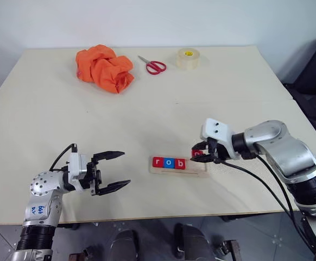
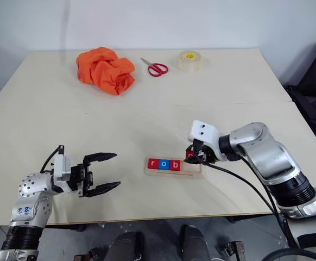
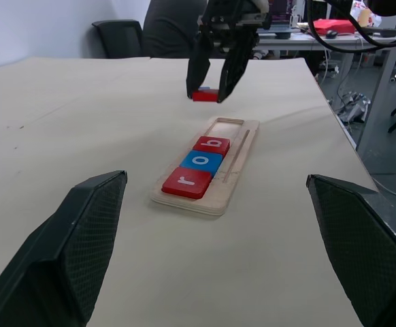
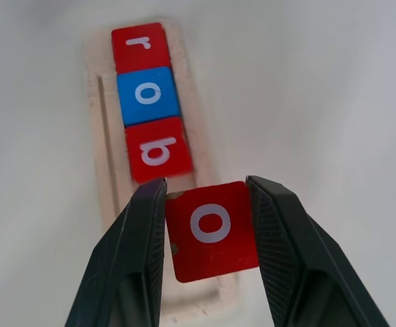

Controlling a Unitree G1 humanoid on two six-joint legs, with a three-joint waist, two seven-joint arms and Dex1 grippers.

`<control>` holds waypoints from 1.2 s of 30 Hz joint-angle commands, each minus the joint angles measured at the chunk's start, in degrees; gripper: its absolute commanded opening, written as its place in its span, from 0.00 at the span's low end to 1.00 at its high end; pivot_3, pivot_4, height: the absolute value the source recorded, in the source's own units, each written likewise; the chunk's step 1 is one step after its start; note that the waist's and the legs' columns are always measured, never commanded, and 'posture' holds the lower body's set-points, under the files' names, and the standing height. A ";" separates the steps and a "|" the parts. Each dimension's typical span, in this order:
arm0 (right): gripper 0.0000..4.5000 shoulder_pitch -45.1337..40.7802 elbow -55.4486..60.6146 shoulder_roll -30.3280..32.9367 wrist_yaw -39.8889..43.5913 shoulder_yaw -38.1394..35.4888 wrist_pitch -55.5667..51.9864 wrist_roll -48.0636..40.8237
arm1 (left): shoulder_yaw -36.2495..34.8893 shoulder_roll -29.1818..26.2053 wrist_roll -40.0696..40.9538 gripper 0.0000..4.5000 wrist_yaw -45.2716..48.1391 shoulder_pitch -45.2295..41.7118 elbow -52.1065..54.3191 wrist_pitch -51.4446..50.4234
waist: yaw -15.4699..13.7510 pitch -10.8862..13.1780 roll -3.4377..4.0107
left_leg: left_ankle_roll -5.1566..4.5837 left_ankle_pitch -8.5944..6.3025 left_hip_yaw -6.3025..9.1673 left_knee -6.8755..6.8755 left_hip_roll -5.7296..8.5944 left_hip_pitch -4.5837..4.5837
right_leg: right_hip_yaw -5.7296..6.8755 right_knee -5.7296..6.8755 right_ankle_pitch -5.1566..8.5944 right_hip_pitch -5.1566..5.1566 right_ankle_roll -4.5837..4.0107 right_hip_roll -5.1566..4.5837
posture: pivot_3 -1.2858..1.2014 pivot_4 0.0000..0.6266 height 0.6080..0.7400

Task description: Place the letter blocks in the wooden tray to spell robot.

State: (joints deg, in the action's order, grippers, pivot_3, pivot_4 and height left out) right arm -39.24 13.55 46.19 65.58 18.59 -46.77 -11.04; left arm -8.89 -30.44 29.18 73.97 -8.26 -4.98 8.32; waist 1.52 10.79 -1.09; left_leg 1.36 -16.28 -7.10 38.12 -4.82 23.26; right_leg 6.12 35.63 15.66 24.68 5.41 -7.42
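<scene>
The wooden tray [image 1: 177, 172] lies on the table near the front edge. Three letter blocks sit in its left part: a red r [image 1: 158, 162], a blue o [image 1: 169, 162] and a red b [image 1: 180, 163]. My right gripper [image 1: 201, 154] hovers over the tray's bare right end, shut on a red o block [image 4: 211, 228]. In the left wrist view this block [image 3: 205, 95] hangs a little above the tray. My left gripper [image 1: 124, 169] stands open to the left of the tray, apart from it, with nothing between its fingers.
At the far side of the table lie a crumpled orange cloth [image 1: 105, 68], red-handled scissors [image 1: 153, 66] and a roll of clear tape [image 1: 188, 58]. The table's front edge [image 1: 147, 217] runs just below both grippers.
</scene>
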 commanded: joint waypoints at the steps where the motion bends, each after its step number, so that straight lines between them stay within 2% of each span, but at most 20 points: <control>1: 0.32 -0.65 2.10 -0.44 -0.98 1.83 -0.99 0.80 | -0.38 -0.32 0.65 1.00 -0.08 1.19 1.90 0.85 | 0.03 0.00 0.00 | 0.00 0.00 0.00 0.00 0.00 0.00 | 0.00 0.00 0.00 0.00 0.00 0.01 | 0.52 0.24 1.00; 10: 0.32 -1.67 1.16 -2.19 -2.07 5.92 -0.91 1.94 | -1.09 -0.77 1.01 1.00 -1.00 3.06 3.68 0.51 | 0.06 0.00 0.00 | 0.00 0.00 0.01 0.00 -0.01 -0.01 | 0.00 0.03 0.00 0.01 0.00 0.01 | 0.52 0.24 1.00; 25: 0.32 -2.54 -0.74 -2.65 -2.07 7.66 0.41 4.00 | -1.03 -0.78 0.95 1.00 -1.89 3.21 3.99 0.63 | 0.06 0.00 0.00 | 0.00 0.00 0.00 0.00 -0.01 -0.01 | 0.00 0.03 0.00 0.02 0.00 0.02 | 0.52 0.24 1.00; 34: 0.99 -2.64 2.77 -2.69 -2.50 5.93 -2.95 1.92 | -0.91 -0.85 0.81 1.00 -1.60 2.23 3.09 0.68 | 0.06 0.00 0.00 | 0.00 0.00 0.00 0.00 -0.01 -0.01 | 0.00 0.03 0.00 0.02 0.00 0.02 | 0.52 0.24 1.00; 36: 0.99 -2.80 3.04 -2.83 -2.71 5.65 -3.30 1.61 | -0.84 -0.82 0.77 1.00 -1.48 1.85 2.75 0.69 | 0.06 0.00 0.00 | 0.00 0.00 0.01 0.00 -0.01 -0.01 | 0.00 0.03 0.00 0.02 0.00 0.02 | 0.52 0.24 1.00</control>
State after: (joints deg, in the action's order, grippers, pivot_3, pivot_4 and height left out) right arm -41.02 14.41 43.57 63.13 26.50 -49.73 -8.49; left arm -9.04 -30.48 29.20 72.27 -6.05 -2.82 8.32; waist 1.57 10.80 -1.08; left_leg 1.36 -16.28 -7.09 38.12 -4.83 23.24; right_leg 6.12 35.66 15.66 24.69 5.41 -7.40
